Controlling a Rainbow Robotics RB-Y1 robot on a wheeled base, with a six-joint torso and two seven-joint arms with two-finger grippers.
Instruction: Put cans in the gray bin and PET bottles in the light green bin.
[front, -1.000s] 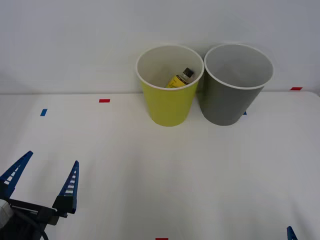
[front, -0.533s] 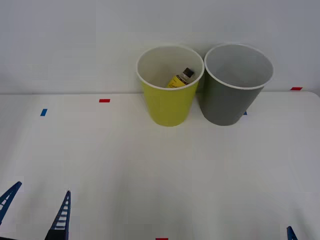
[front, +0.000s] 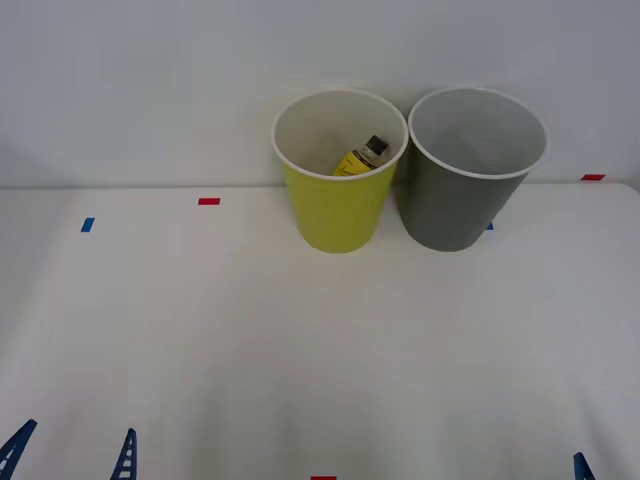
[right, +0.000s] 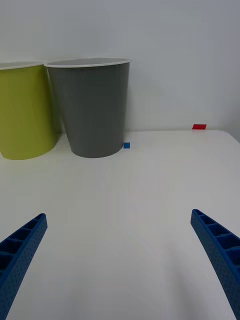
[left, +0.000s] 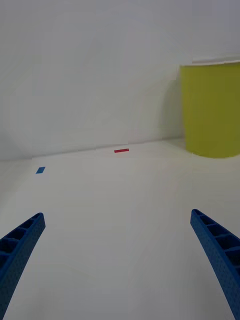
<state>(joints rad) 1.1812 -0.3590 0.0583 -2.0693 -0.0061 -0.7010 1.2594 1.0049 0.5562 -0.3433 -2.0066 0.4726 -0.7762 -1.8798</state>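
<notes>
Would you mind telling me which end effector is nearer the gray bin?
The right end effector, open, faces the gray bin directly. The left end effector, open, sits at the opposite near corner.

White table (front: 300, 330) carries red tape marks (front: 208, 201) and blue tape marks (front: 87, 225); white wall (front: 150, 80) behind.

**Bottle in green bin, gray bin beside it**

Light green bin (front: 338, 205) upright at the counter's far edge, white-rimmed, white inside. Inside, leaning tilted against the wall: small yellow-labelled PET bottle (front: 358, 158), black cap uppermost. Gray bin (front: 462, 195) upright just to the right, rims nearly touching, white rim, pale gray interior.
</notes>
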